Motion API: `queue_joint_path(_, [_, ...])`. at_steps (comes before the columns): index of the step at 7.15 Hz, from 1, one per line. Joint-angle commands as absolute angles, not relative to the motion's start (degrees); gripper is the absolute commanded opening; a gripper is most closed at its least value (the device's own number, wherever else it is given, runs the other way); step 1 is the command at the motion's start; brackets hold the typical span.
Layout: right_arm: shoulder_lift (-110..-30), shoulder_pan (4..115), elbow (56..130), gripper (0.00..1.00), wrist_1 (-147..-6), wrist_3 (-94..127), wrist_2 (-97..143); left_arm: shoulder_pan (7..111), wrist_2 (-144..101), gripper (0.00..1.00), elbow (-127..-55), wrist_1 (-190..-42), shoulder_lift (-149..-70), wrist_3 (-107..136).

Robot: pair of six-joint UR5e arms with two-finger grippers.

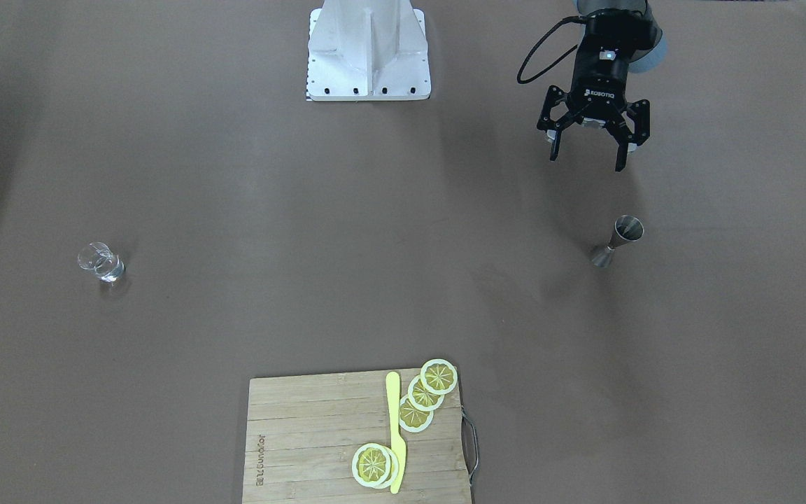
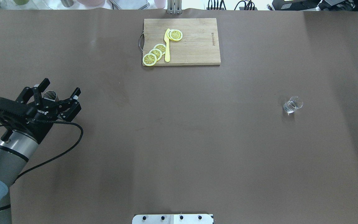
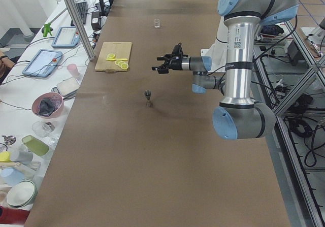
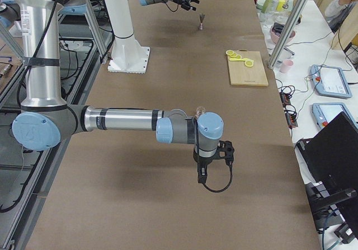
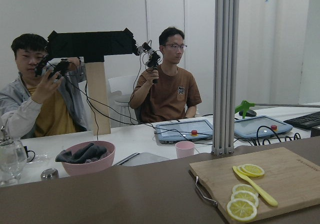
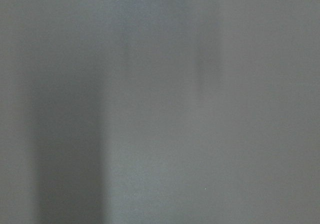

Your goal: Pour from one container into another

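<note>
The clear glass tumbler point(image 1: 101, 262) stands upright and alone far over on the table's right-arm side point(image 2: 292, 105). The grey steel jigger point(image 1: 618, 241) stands upright on the left-arm side; in the overhead view the jigger point(image 2: 51, 95) is partly hidden behind the gripper. My left gripper point(image 1: 588, 143) hangs above the table, open, a little short of the jigger on the robot's side, holding nothing point(image 2: 62, 87). My right gripper point(image 4: 214, 163) shows only in the exterior right view, pointing down; it is open. The right wrist view is a blurred grey-brown surface.
A wooden cutting board point(image 1: 305, 434) with lemon slices point(image 1: 425, 392) and a yellow knife point(image 1: 396, 434) lies at the far middle edge of the table point(image 2: 194, 46). The robot's white base point(image 1: 368, 49) sits at the near edge. Operators and clutter sit beyond the far edge.
</note>
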State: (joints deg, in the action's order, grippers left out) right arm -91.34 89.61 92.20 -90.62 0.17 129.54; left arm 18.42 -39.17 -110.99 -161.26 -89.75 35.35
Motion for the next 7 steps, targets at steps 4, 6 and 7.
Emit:
queue_joint_path(4, [-91.5,90.4,92.2,1.0,-90.6,0.2,129.5,36.5,-71.6,0.98,-111.1,-149.5,-89.0,30.1])
queue_joint_path(6, [-91.6,90.5,92.2,1.0,-90.6,0.2,129.5,48.5,-92.9,0.98,-108.8,-143.7,-88.7,30.1])
queue_joint_path(7, [-91.5,90.5,92.2,1.0,-90.6,0.2,129.5,52.7,-100.5,0.98,-106.8,-143.7,-88.6,30.0])
